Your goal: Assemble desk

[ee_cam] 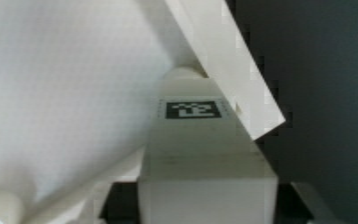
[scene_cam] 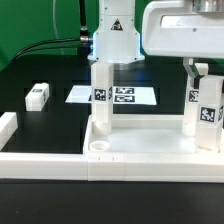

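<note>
The white desk tabletop (scene_cam: 140, 150) lies like a tray near the front. One square white leg (scene_cam: 100, 95) stands upright in its corner on the exterior view's left. A second tagged leg (scene_cam: 207, 115) stands in the corner on the exterior view's right, and my gripper (scene_cam: 200, 72) comes down over its top. In the wrist view this leg (ee_cam: 202, 150) fills the space between my dark fingers (ee_cam: 131, 198), which press on both of its sides. Its tag (ee_cam: 194, 108) faces the camera. The tabletop (ee_cam: 60, 90) shows white beyond it. My gripper (ee_cam: 208, 200) is shut on the leg.
A loose white leg (scene_cam: 38, 95) lies on the black table at the exterior view's left. The marker board (scene_cam: 125, 96) lies flat behind the tabletop. White border rails (scene_cam: 8, 128) run along the left and front. The arm's base (scene_cam: 112, 35) stands at the back.
</note>
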### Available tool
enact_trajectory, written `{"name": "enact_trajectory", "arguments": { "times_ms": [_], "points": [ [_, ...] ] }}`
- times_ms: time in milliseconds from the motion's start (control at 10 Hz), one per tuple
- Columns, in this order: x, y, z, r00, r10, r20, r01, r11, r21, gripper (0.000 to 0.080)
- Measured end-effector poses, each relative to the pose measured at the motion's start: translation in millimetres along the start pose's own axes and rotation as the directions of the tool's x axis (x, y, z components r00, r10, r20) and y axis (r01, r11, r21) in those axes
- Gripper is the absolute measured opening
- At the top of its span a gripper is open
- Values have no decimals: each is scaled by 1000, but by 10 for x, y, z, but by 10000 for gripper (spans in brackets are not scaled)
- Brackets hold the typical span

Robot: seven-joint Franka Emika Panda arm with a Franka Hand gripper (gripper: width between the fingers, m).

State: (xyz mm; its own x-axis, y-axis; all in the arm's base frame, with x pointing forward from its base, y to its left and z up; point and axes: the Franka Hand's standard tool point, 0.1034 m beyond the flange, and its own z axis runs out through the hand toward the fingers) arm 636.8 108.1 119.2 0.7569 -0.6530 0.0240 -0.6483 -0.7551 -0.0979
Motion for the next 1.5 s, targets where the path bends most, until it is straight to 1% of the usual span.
{"name": "enact_trajectory", "arguments": {
  "times_ms": [100,200,300,500,600,700,800,900,1000,1100,1200,1300,1400,1500],
  "points": [
    [2,8,2,993,119,12,-119,993,10,287],
    [8,14,5,960,279,19,-280,960,12,287],
    [9,15,4,928,372,25,-373,928,7,287],
    [18,17,8,881,471,33,-472,882,4,287],
    [15,16,10,870,493,33,-493,870,3,375],
    [15,17,10,882,470,32,-470,883,3,375],
    [8,13,10,914,406,28,-406,914,2,557],
    [-8,-3,11,928,372,28,-373,928,4,622],
    [-19,-8,13,969,245,20,-245,969,1,622],
    [-33,-19,16,989,144,21,-144,990,3,644],
    [-38,-26,13,998,58,18,-58,998,2,644],
    [-45,-40,9,998,-59,11,59,998,-2,649],
    [-35,-58,3,985,-172,2,172,985,2,649],
    [-33,-58,1,969,-248,1,248,969,-2,649]
  ]
}}
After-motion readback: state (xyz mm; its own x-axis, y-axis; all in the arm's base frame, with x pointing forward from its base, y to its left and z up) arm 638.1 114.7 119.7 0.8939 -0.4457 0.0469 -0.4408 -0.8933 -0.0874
